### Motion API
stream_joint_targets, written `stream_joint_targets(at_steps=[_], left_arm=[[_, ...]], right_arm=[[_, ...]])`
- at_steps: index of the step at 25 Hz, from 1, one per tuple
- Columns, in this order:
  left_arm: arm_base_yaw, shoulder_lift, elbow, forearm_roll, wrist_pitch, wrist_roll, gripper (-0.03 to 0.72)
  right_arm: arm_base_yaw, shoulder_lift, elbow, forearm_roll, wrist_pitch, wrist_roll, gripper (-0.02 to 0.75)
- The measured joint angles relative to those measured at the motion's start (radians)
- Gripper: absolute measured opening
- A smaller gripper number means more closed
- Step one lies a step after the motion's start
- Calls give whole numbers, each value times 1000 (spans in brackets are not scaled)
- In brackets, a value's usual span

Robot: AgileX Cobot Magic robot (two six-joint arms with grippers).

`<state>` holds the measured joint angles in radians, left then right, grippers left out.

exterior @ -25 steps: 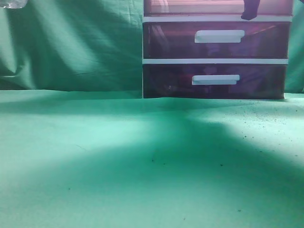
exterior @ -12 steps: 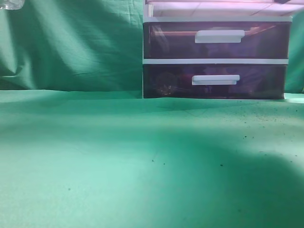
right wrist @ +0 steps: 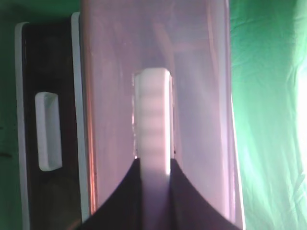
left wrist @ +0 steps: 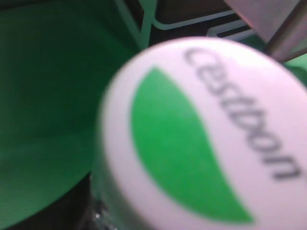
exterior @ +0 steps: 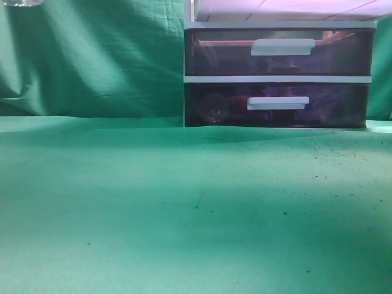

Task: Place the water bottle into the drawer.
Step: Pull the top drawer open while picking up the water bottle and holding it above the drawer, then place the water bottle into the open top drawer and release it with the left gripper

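The water bottle's white cap (left wrist: 201, 129), with a green mark and the word "cestbon", fills the left wrist view. Its clear body (left wrist: 96, 211) shows below, and a dark finger of the left gripper shows beside it. In the exterior view only the bottle's bottom (exterior: 18, 2) shows, high at the top left corner. The drawer (exterior: 282, 9), with its pinkish front (right wrist: 196, 96), stands pulled out of the white-framed unit. My right gripper (right wrist: 152, 160) is shut on the drawer's white handle (right wrist: 152, 115), one dark finger on each side.
Two darker drawers with white bar handles (exterior: 283, 46) (exterior: 278, 103) sit shut below the top one. The unit stands at the back right on a green cloth (exterior: 184, 208). A green backdrop (exterior: 92, 61) hangs behind.
The top drawer has slid out toward the camera. The right gripper's finger, seen at its front a second ago, has left the exterior view. The bottle has edged slightly right.
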<state>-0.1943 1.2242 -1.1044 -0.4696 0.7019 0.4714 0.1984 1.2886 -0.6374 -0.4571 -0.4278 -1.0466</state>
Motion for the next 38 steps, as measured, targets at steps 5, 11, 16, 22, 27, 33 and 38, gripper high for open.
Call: stream_joint_targets(at_steps=[5, 11, 16, 22, 27, 33, 38], left_arm=[[0, 2, 0, -131, -1, 87, 307], [-9, 3, -52, -267, -1, 193, 307], [-122, 27, -242, -286, -92, 307, 307], [-274, 201, -576, -297, -126, 313, 307], [-353, 394, -725, -276, -104, 311, 307], [-370, 585, -737, -141, -104, 310, 307], [-370, 636, -737, -96, -109, 258, 307]], right_arm=[[46, 0, 2, 32, 15, 4, 85], [53, 0, 2, 42, 21, 2, 85], [57, 0, 2, 46, 23, -3, 85], [61, 0, 2, 47, 23, -4, 85], [62, 0, 2, 48, 25, -4, 85], [62, 0, 2, 48, 31, -4, 85], [62, 0, 2, 48, 38, -6, 85]])
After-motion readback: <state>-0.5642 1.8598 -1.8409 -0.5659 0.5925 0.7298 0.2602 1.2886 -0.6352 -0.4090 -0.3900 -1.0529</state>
